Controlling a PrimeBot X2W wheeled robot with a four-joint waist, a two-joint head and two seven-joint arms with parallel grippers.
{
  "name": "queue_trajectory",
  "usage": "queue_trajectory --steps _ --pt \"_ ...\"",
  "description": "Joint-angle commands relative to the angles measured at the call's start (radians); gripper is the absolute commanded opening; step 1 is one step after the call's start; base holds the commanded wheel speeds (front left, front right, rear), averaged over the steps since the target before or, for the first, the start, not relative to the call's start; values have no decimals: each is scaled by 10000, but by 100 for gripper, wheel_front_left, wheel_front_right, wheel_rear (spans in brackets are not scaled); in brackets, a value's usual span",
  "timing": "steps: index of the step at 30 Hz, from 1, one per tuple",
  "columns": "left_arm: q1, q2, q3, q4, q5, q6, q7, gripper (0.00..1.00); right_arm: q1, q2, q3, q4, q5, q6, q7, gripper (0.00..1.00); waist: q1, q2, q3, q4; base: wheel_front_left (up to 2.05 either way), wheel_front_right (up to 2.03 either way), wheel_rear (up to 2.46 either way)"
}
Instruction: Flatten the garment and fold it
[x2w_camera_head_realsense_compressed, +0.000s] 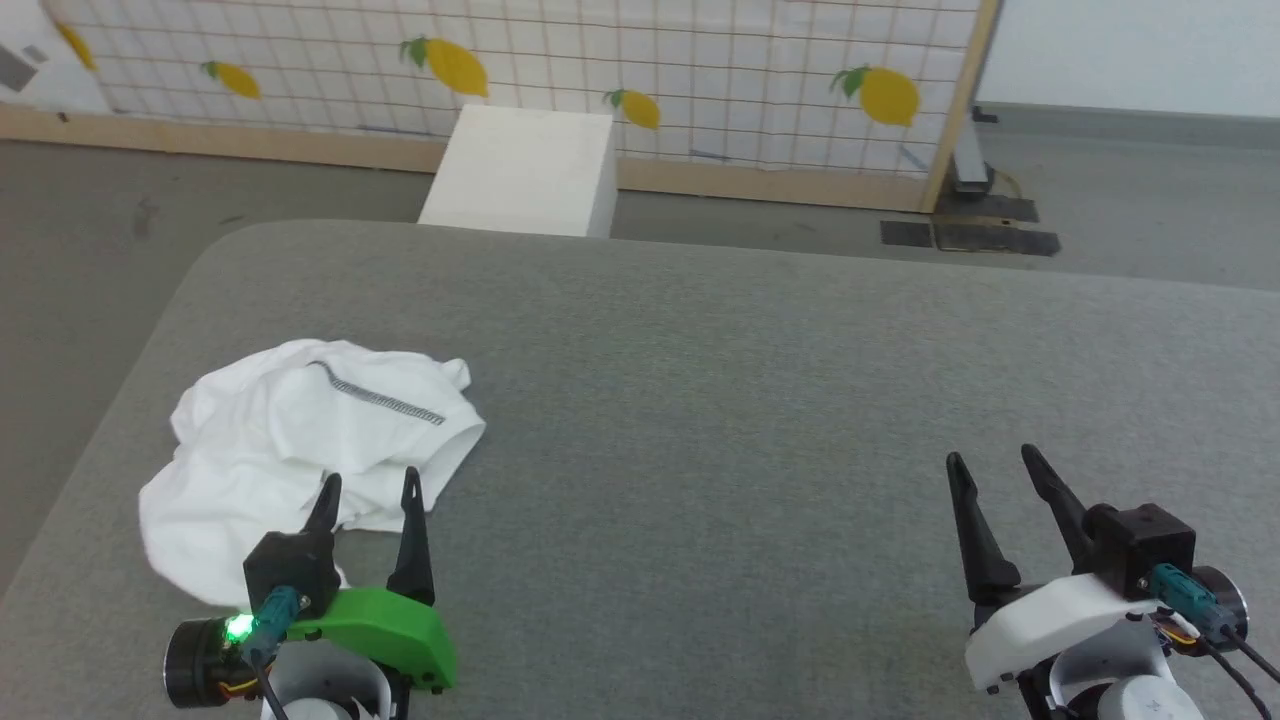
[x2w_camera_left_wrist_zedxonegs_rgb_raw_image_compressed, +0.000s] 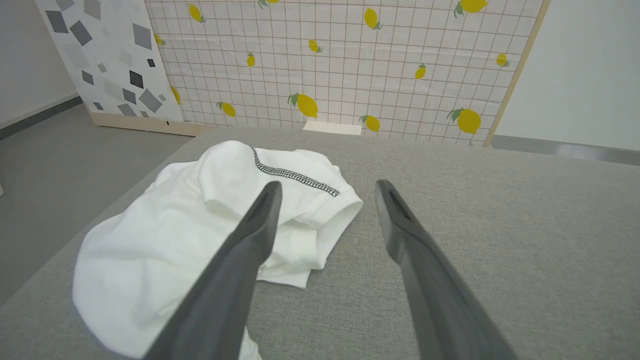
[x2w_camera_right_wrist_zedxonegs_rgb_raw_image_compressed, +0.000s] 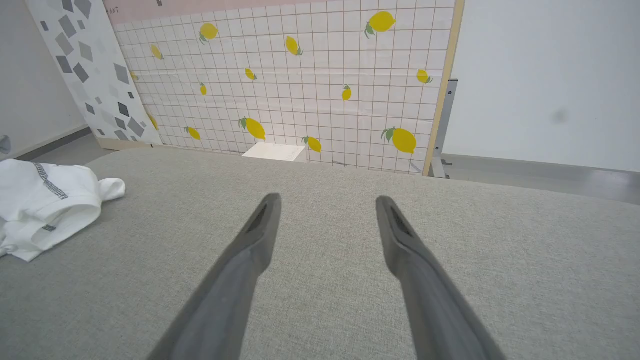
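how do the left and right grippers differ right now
The left gripper has a green housing; the right gripper has a white one. The left gripper sits at the near edge of the crumpled garment, while the right gripper is over the bare grey table, well apart from the garment. Both are open, hold nothing, and have dark fingers.

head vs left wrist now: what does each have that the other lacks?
Head view adds: right gripper, open over the grey table, plus black floor plates. Left wrist view adds: dark skirting at the far left. Both: crumpled garment, open left gripper by its near edge, white box, lemon screen.
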Motion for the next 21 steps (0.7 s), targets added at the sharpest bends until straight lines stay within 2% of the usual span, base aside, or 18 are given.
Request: queue_trajectory --steps 1,21 --pt "155 -11 4 61 -86 47 -106 100 170 -1 27 89 114 -5 -112 100 0 -1 20 365 0 0 0" --pt "352 -18 19 256 -394 237 -521 100 108 -1 301 702 415 -8 -529 100 0 -1 -30 1845 0 0 0"
